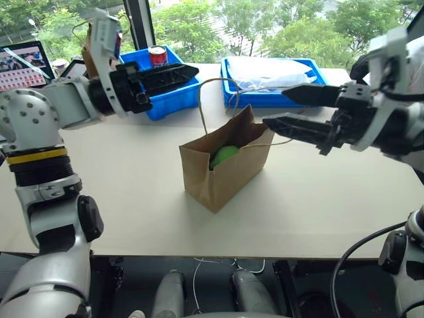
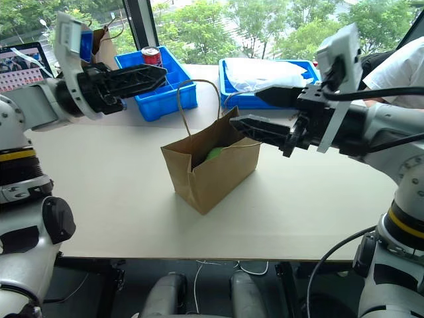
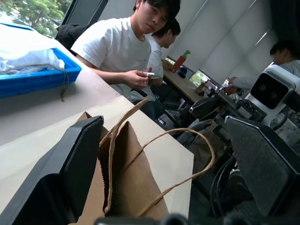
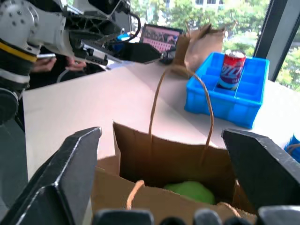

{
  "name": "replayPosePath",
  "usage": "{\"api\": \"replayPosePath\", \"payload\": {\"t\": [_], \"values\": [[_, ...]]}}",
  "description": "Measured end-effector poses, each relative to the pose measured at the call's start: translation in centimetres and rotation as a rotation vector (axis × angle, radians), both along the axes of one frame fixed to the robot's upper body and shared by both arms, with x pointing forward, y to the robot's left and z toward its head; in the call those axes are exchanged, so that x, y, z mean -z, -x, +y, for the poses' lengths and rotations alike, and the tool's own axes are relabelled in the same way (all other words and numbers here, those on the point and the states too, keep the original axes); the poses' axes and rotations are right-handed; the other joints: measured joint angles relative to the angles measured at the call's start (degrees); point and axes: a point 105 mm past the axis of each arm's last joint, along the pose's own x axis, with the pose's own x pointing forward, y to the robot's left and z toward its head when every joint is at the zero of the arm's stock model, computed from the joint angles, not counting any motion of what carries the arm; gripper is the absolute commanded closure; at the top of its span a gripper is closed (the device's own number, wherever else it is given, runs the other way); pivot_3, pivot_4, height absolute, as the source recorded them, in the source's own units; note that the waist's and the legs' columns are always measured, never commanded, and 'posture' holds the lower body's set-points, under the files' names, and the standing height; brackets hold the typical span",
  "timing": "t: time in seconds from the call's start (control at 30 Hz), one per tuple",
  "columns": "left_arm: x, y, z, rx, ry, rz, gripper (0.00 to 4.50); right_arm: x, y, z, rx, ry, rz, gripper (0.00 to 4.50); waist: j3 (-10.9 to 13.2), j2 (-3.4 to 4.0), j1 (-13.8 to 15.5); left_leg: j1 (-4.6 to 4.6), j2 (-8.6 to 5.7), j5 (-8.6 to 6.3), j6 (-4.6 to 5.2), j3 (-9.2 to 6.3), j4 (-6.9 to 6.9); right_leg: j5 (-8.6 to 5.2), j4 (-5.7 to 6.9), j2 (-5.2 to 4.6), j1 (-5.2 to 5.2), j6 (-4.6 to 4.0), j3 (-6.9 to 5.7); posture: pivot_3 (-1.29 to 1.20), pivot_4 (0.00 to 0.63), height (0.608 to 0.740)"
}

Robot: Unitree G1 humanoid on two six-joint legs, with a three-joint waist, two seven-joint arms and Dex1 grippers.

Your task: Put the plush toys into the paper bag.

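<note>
A pale table (image 1: 132,192) stands before a window onto green trees (image 1: 278,26); at its far edge sit two blue bins; the left bin (image 1: 165,93) holds an upright red can (image 1: 158,55); the right bin (image 1: 278,83) holds crumpled clear plastic (image 1: 271,71); a darker brown bag (image 4: 201,44) stands near the far left corner, beside a laptop (image 1: 23,63) with a lit screen; two people in white shirts (image 3: 122,47) sit at the table's side, the nearer holding a small item; cables (image 1: 199,278) trail on the floor below.
</note>
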Motion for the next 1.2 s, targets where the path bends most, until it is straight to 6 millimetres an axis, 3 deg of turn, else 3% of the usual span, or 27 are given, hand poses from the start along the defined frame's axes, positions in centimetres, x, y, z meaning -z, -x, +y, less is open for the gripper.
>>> {"api": "replayPosePath", "payload": {"t": [0.07,0.2,0.3,0.4,0.53,0.67,0.93,1.2], "values": [[1.2,1.0,1.4,0.017,-0.056,-0.084,0.00,0.2,0.7,-1.3,0.033,0.049,0.023,0.01,0.01,0.03,0.13,0.00,0.00,-0.01,0.02,0.06,-0.06,-0.04,-0.06,-0.04,0.01,-0.07,0.00,0.00,0.150,0.715],[8.6,1.8,5.2,0.020,-0.314,-0.132,0.00,5.9,3.0,-5.3,0.136,0.227,0.320,0.01,0.01,0.02,1.01,-0.02,0.08,-0.07,0.11,0.06,-0.13,-0.21,-0.16,-0.08,0.04,-0.33,-0.21,0.00,0.150,0.715],[11.6,2.3,5.3,0.066,-0.399,-0.153,0.00,7.7,4.1,-5.7,0.133,0.248,0.392,0.67,0.02,0.01,1.57,-0.01,0.13,-0.07,0.11,0.05,-0.01,-0.22,-0.07,-0.06,0.08,-0.33,-0.24,0.00,0.150,0.715],[12.0,1.9,4.8,0.035,-0.404,-0.221,0.00,9.6,3.6,-5.4,0.156,0.228,0.395,1.79,0.02,-0.03,1.66,0.05,0.15,0.03,0.27,0.05,0.07,-0.27,-0.09,-0.05,0.19,-0.22,-0.26,0.00,0.150,0.715],[12.9,1.3,2.0,0.007,-0.350,-0.267,0.00,14.0,1.1,-2.8,0.179,0.201,0.391,3.16,0.03,-0.02,1.49,-0.03,0.13,0.10,0.35,0.09,0.11,-0.38,0.04,-0.05,0.06,0.17,-0.21,0.00,0.150,0.715],[13.0,1.5,0.2,-0.019,-0.341,-0.265,0.00,15.0,-0.5,-1.1,0.208,0.182,0.301,4.46,0.05,0.01,1.29,-0.10,0.12,0.09,0.37,0.03,0.07,-0.22,0.06,-0.02,0.02,-0.10,-0.23,0.00,0.150,0.715],[13.8,3.4,-2.0,0.030,-0.331,-0.189,0.00,13.5,-2.7,4.0,0.159,0.056,0.146,4.46,0.05,0.01,0.94,-0.01,0.12,0.09,0.37,-0.03,0.07,-0.20,0.14,0.00,0.08,-0.15,-0.27,0.00,0.150,0.715],[15.2,3.6,-3.8,0.030,-0.331,-0.116,0.00,15.1,-3.0,6.6,0.123,0.054,0.165,4.46,0.05,0.01,1.32,-0.03,0.10,0.09,0.37,-0.03,0.07,-0.19,0.11,-0.02,0.09,-0.16,-0.28,0.00,0.150,0.715]]}}
